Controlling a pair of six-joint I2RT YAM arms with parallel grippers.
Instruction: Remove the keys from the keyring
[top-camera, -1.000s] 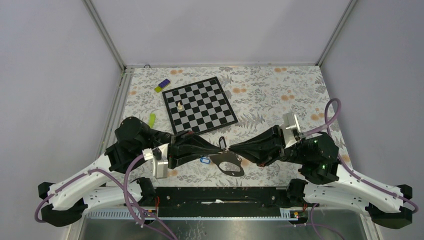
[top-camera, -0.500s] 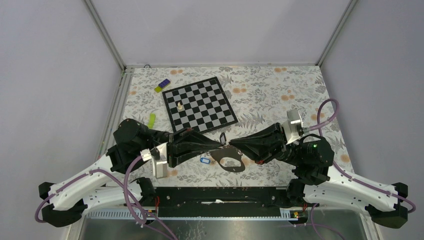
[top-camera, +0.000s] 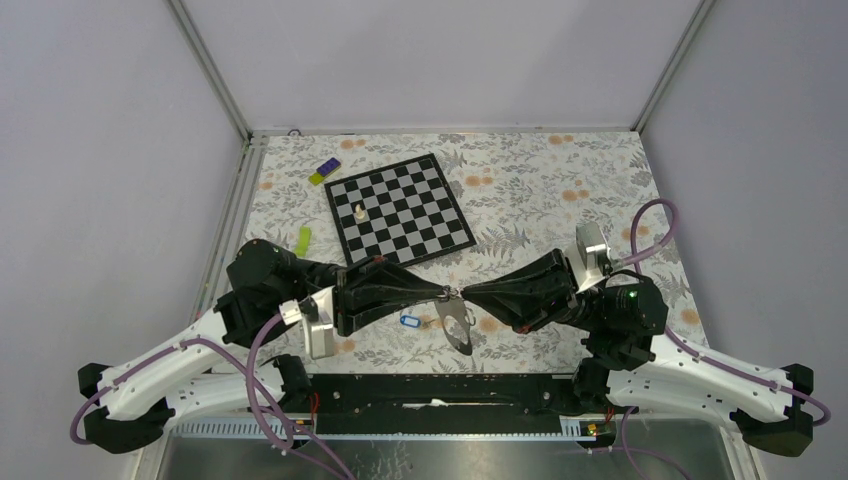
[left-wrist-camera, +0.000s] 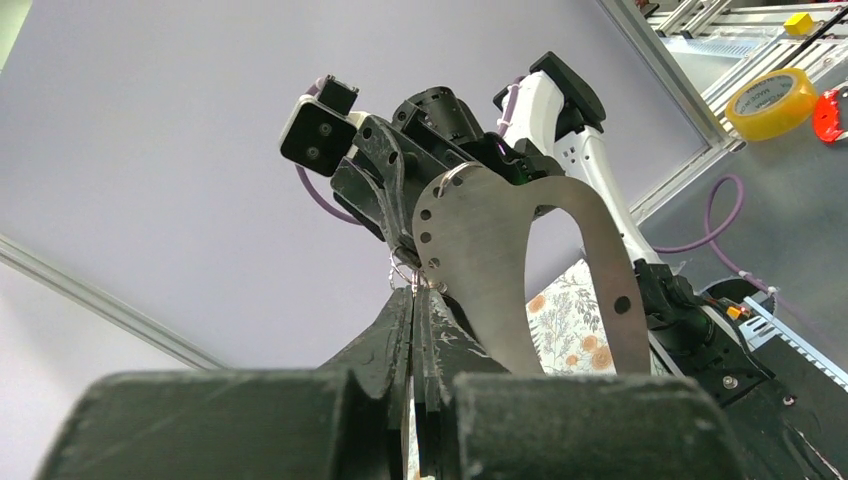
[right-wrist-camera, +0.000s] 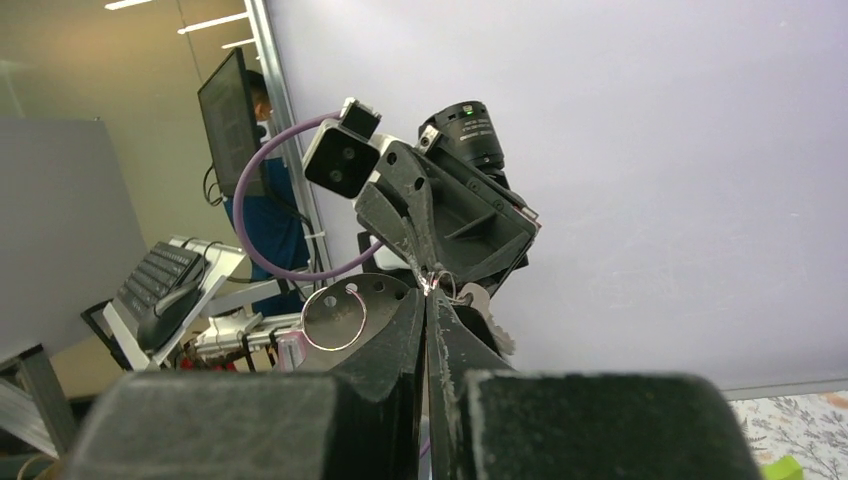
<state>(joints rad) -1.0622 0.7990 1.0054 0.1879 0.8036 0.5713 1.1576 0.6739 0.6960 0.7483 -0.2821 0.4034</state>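
Left gripper: jaws pinched closed on keyring
Right gripper: jaws closed on it, opposite
Metal plate: hung beneath, above near worktop

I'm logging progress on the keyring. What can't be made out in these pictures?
Top view: keyring too small, lost where left gripper and right gripper meet.
Left wrist view: metal plate blocks whatever hangs behind it.
Right wrist view: one key half hidden by the fingers; key count unclear.

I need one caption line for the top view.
Left gripper and right gripper pinch a keyring between them; a metal plate dangles from it.
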